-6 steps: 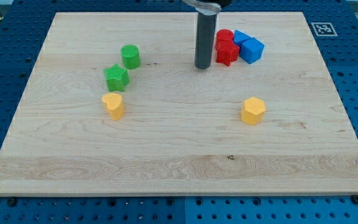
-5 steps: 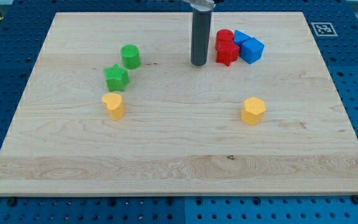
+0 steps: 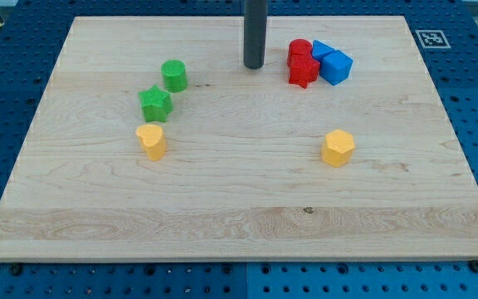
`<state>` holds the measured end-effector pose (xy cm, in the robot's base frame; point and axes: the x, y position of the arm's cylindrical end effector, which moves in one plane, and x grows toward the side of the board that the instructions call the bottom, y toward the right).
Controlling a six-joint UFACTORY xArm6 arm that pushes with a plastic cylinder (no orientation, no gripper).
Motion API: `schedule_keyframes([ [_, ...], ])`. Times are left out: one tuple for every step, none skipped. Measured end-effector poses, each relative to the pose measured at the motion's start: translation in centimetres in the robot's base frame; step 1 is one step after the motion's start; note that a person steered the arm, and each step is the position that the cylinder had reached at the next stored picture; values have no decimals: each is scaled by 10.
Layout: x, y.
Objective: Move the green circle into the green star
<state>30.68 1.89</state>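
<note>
The green circle [image 3: 173, 75] sits on the wooden board at the view's upper left. The green star [image 3: 155, 103] lies just below and left of it, with a narrow gap between them. My tip [image 3: 253, 66] is on the board near the view's top centre, well to the right of the green circle and just left of the red blocks. It touches no block.
A red circle [image 3: 299, 50] and a red star [image 3: 303, 70] cluster with two blue blocks [image 3: 331, 62] right of my tip. A yellow heart [image 3: 151, 140] lies below the green star. A yellow hexagon [image 3: 338, 148] lies at the right centre.
My tip has moved up and to the left, away from the red blocks. No block has moved.
</note>
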Motion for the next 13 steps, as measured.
schedule_keyframes([
  [0,0],
  [0,-14],
  [0,-33],
  [0,-53],
  [0,-64],
  [-2,-80],
  [-4,-95],
  [-4,-97],
  [-5,-103],
  [-5,-106],
  [-5,-119],
  [-4,-128],
  [3,-122],
])
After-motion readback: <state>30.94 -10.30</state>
